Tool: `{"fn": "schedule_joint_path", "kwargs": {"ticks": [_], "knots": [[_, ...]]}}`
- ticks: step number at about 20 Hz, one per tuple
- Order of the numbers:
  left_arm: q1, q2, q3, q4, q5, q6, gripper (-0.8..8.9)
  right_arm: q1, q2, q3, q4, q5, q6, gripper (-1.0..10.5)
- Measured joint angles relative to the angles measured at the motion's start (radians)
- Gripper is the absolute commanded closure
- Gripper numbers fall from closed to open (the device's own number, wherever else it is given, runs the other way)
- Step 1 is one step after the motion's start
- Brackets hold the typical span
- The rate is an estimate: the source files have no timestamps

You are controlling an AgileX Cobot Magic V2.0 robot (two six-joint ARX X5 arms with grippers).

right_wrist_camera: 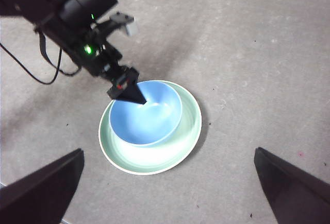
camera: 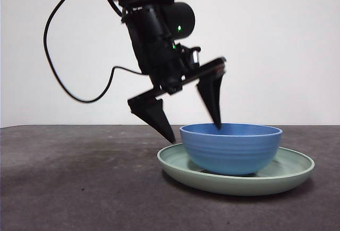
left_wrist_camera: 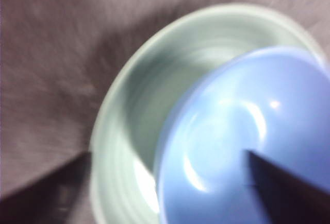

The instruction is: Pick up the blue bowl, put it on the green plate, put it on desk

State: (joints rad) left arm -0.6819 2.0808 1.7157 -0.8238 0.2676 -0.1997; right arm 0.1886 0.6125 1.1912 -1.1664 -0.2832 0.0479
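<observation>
Worktop (camera: 64, 188), dark and speckled, is seen nearest in the front view, and on it the green plate (camera: 287, 178) is set flat. Within the plate the blue bowl (camera: 231, 147) is seated upright, pushed toward one side of the plate rather than centred, as the right wrist view makes plain. Above and behind the bowl's rim the left end effector (camera: 192, 119) is held with its jaws spread apart: one jaw is placed inside the bowl, the other outside, beside the wall and over the plate's edge, so the rim is straddled but not clamped. The right end effector (right_wrist_camera: 167, 183) is held high above the scene, its jaws wide apart, with nothing between them. A risk is judged here: if the jaws are closed on the glossy wall off-square, the bowl may be tipped or slid, and the plate may be dragged along by the outer jaw
</observation>
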Motion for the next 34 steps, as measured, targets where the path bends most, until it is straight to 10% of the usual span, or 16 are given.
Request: {"fn": "schedule_joint_path", "kwargs": {"ticks": [10,34], "knots": [[0.076,-0.014,0.328,-0.439,-0.002,0.117,1.49,0.000,0.000,0.000,0.000,0.000,0.000,3.1],[-0.019,-0.805,0.242,-0.590,-0.002,0.142,1.53,0.000,-0.003,0.000,-0.161,-0.111,0.037,3.1]]}}
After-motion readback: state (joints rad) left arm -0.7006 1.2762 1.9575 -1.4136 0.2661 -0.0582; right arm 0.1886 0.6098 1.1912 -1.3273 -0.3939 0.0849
